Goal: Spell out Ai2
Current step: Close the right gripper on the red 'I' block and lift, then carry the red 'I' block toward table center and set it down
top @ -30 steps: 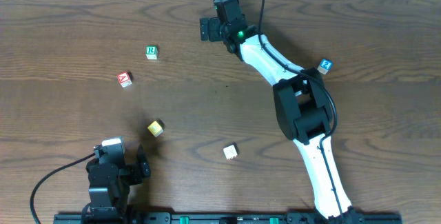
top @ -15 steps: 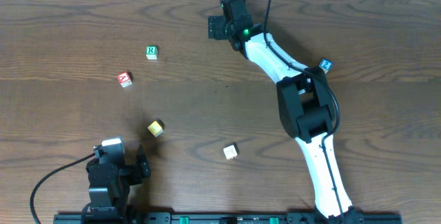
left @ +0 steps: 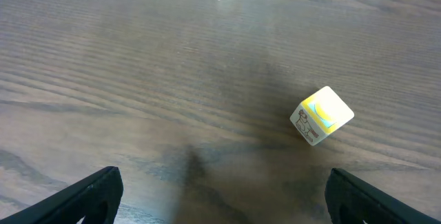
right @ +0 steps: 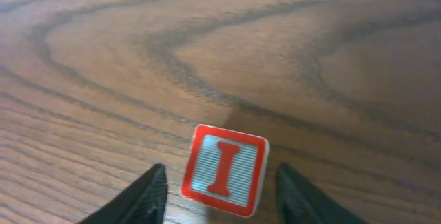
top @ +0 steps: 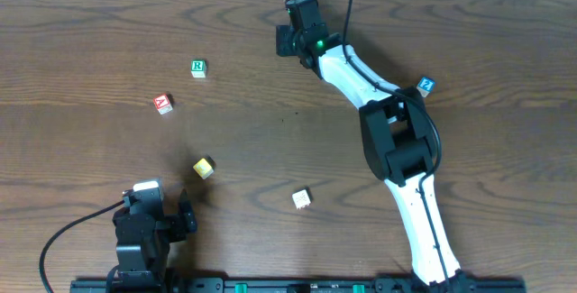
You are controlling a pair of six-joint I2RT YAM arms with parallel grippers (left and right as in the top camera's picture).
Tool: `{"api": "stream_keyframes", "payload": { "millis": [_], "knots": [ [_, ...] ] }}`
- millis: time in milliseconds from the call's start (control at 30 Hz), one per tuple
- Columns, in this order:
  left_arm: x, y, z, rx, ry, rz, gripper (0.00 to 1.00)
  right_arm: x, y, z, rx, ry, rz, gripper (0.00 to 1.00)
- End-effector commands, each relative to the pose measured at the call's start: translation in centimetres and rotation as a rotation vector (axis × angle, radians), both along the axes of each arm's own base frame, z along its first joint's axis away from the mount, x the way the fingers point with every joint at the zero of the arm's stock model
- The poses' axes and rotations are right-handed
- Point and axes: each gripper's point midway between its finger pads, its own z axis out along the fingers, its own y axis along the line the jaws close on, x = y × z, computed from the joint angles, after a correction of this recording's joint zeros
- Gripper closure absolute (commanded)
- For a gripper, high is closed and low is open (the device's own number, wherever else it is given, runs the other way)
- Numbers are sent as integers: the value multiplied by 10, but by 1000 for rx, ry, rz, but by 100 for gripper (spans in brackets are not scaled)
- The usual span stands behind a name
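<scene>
The I block [right: 224,169] is flanked by the right gripper [right: 221,182], with the A block [top: 163,104] and R block [top: 198,68] laid out to its left.

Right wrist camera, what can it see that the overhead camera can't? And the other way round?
Only the right wrist view shows the red I block, sitting between the fingers of the right gripper. From overhead, that gripper hides it. Only the overhead view shows the A block, R block, yellow block, white block, blue block and the left arm. Both show the right gripper and the wooden table.
</scene>
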Motion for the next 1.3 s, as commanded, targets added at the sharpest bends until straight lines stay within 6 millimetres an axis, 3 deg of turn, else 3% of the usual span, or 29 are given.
{"api": "stream_keyframes", "payload": {
  "millis": [0, 767, 967, 1167, 1267],
  "knots": [
    [-2, 0, -8, 8, 20, -4, 5, 0, 7, -6, -1, 0, 10, 53],
    [-2, 0, -8, 8, 20, -4, 5, 1, 4, -1, -15, 1, -2, 69],
    [-2, 0, -8, 8, 20, -4, 5, -1, -2, 18, -66, 25, -5, 76],
    [-2, 0, -8, 8, 20, -4, 5, -3, 4, 48, -72, 37, 4, 99],
    [-2, 0, -8, 8, 20, -4, 4, -3, 11, 64, -65, 21, 13, 99]
  ]
}}
